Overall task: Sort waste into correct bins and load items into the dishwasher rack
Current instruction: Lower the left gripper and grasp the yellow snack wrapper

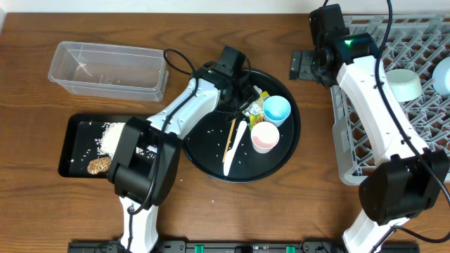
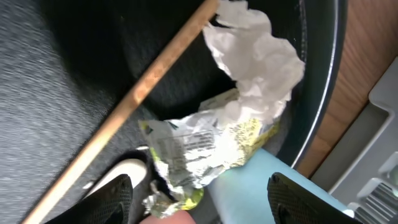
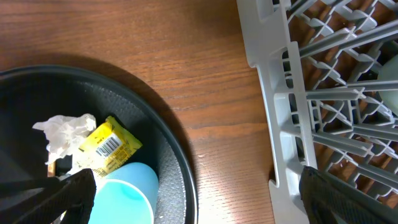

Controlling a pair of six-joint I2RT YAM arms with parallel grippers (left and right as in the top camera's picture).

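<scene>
- The large round black tray (image 1: 242,172) sits mid-table, and every place below is given from it.
- The left gripper (image 2: 205,199) hangs over the tray's far side. Its fingers (image 2: 115,199) stand well apart and clamp nothing.
- The small yellow-green wrapper (image 2: 199,149) lies crumpled on the tray between those fingers.
- The crumpled white tissue (image 2: 255,56) lies against the wrapper, close to the tray's rim.
- The thin wooden chopstick (image 2: 143,87) lies slanted across the tray floor beside the wrapper, with the white plastic knife (image 1: 235,144) alongside it.
- The blue cup (image 1: 276,109) and the pink-white cup (image 1: 264,137) stand upright on the tray's right part, the blue one touching the wrapper.
- The loose white rice grains (image 1: 112,135) are mostly heaped in the shallow black rectangular tray (image 1: 77,144) left of the round tray, near the small brown food lump (image 1: 99,165). A few grains dot the round tray.
- The clear plastic rectangular tub (image 1: 109,68) stands beyond that shallow tray.
- The right gripper (image 3: 202,196) hovers between the round tray and the large grey plastic rack (image 1: 365,161), its fingers spread wide with nothing between them.
- In the rack, to the right of the round tray, sit the mint-white bowl (image 1: 404,84) and the light-blue small bowl (image 1: 443,76).
</scene>
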